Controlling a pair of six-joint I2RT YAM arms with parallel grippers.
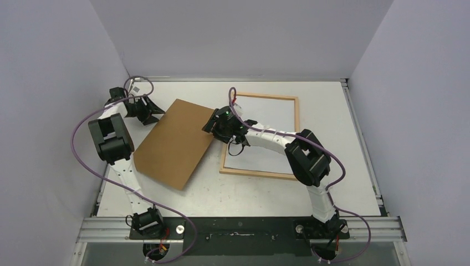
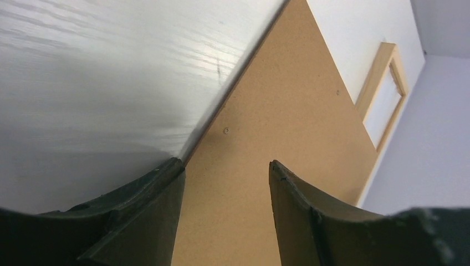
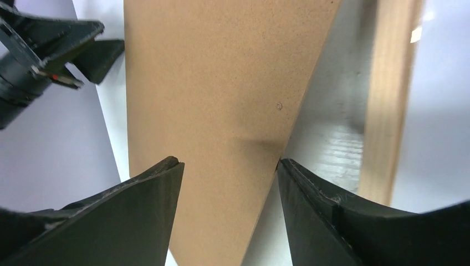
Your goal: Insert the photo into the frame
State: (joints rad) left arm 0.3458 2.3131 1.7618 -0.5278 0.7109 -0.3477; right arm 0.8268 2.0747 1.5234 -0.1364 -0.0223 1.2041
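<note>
No legible text, label, brand, number or sign shows on the board (image 1: 172, 144), frame (image 1: 266, 96) or table (image 1: 221, 194).

So the table (image 1: 249, 194) is a plain white top with a faint wood-grain texture up close, boxed in by pale walls (image 1: 233, 39) on three sides, with a metal rail (image 1: 238, 227) running along the near edge. Only two things lie on it. The frame (image 1: 296, 136), thin light-wood bars, sits right of centre and pretty much square to the table, with a smooth grey-white sheet filling its opening. Left of it there's a flat brown backing board (image 1: 174, 143), turned at an angle so one corner points toward the frame's left bar. Can't tell if they actually touch there.
</note>
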